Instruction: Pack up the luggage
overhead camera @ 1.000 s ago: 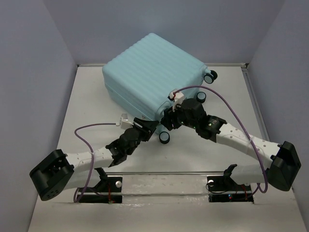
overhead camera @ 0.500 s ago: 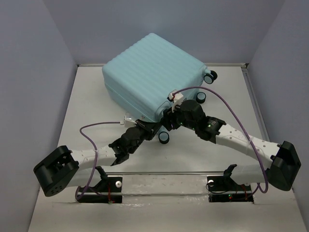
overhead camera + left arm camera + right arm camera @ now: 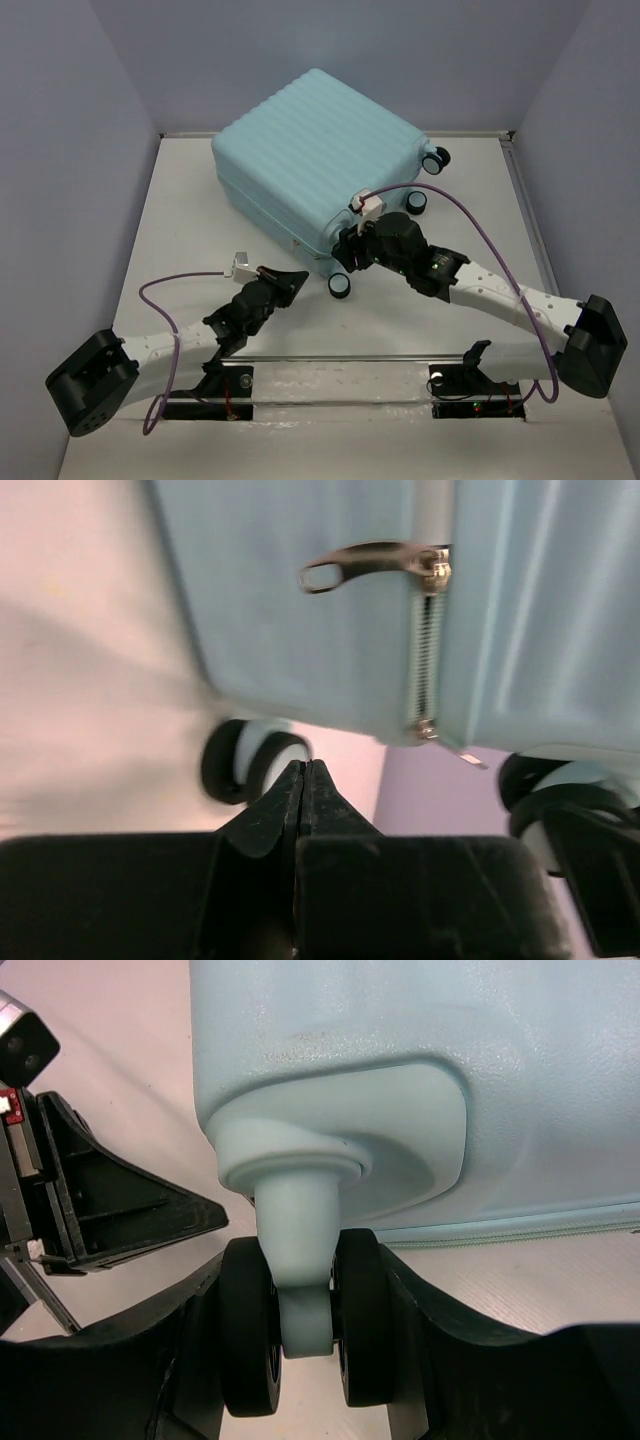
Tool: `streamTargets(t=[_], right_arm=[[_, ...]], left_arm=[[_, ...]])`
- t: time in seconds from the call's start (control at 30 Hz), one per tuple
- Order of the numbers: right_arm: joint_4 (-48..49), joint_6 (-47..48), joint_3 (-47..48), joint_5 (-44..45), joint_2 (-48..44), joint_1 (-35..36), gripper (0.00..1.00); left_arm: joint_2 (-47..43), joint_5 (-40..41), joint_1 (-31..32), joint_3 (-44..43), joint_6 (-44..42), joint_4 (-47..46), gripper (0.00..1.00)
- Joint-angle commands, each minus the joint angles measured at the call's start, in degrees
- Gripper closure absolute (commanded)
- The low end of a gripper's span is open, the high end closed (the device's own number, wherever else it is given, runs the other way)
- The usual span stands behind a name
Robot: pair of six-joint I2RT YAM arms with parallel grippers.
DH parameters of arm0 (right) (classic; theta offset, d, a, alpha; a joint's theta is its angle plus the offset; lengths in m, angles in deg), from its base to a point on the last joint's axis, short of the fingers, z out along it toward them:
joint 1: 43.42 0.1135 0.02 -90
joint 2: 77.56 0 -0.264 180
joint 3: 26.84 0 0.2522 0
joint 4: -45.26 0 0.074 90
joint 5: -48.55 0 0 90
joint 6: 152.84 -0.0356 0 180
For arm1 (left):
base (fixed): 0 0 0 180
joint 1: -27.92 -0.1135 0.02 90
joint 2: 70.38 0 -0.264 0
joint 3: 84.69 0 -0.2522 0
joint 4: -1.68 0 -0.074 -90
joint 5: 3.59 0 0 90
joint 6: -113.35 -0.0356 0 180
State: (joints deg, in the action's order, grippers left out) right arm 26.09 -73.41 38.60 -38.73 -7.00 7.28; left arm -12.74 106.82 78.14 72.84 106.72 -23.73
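Observation:
The luggage (image 3: 315, 160), a pale aqua ribbed hard-shell suitcase, lies closed on the table. In the left wrist view its zipper (image 3: 427, 650) runs down the corner, with the metal pull (image 3: 370, 565) sticking out sideways. My left gripper (image 3: 298, 278) sits just off the near corner, shut with nothing between its jaws (image 3: 303, 770). A caster wheel (image 3: 340, 285) of the luggage sticks out beside it. My right gripper (image 3: 297, 1340) is shut on another caster wheel (image 3: 250, 1330) of the luggage, one finger on each black tyre. That wheel is hidden under the gripper (image 3: 348, 252) in the top view.
Two more caster wheels (image 3: 418, 200) (image 3: 437, 157) stick out at the suitcase's right end. Grey walls close in the white table (image 3: 180, 220) on three sides. A purple cable (image 3: 470, 215) loops over the right arm. The left gripper (image 3: 120, 1210) shows in the right wrist view.
My left gripper has shut and drawn back down and to the left, away from the suitcase corner. The right gripper has kept its hold on the wheel.

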Motion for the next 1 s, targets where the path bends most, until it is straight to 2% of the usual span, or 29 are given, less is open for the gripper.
streamTargets(t=[0.0, 0.1, 0.13, 0.17, 0.2, 0.3, 0.37, 0.63, 0.8, 0.97], right_arm=[[-2.3, -0.7, 0.0, -0.6, -2.7, 1.9, 0.93], [-2.2, -0.7, 0.4, -1.0, -2.1, 1.9, 0.93], [-2.3, -0.9, 0.5, -1.1, -1.8, 1.9, 0.93], [-2.2, -0.9, 0.6, -1.4, -1.6, 1.9, 0.93], [-2.2, -1.0, 0.9, -1.5, -1.0, 1.9, 0.93], [-2.1, -1.2, 1.1, -2.3, -0.3, 1.9, 0.93], [-2.1, -1.2, 1.3, -2.3, -0.2, 1.9, 0.93], [-1.9, -0.9, 2.2, -4.7, 0.8, 1.9, 0.93], [-1.6, -0.8, 2.4, -5.5, 1.2, 1.9, 0.93], [-1.2, -0.8, 2.3, -5.9, 1.6, 1.9, 0.93]], left_arm=[[-5.1, 1.4, -0.6, 4.4, -1.9, 4.5, 0.94], [-10.5, 1.3, -0.8, 4.8, -5.0, 6.1, 0.94], [-11.6, 1.3, -0.8, 4.4, -5.6, 6.3, 0.91], [-12.6, 1.4, -0.8, 3.5, -6.0, 6.3, 0.75], [-14.1, 1.7, -0.8, 2.7, -7.3, 6.4, 0.64], [-14.5, 2.7, -0.8, -1.3, -9.1, 7.9, 0.39], [-13.1, 2.7, -0.8, -4.6, -10.0, 8.1, 0.31], [1.0, -1.2, -1.5, -12.9, -7.7, 3.9, 0.28], [6.3, -4.8, -2.4, -14.9, -6.9, 1.8, 0.36], [5.8, -4.2, -2.4, -12.7, -5.2, 1.1, 0.41]])
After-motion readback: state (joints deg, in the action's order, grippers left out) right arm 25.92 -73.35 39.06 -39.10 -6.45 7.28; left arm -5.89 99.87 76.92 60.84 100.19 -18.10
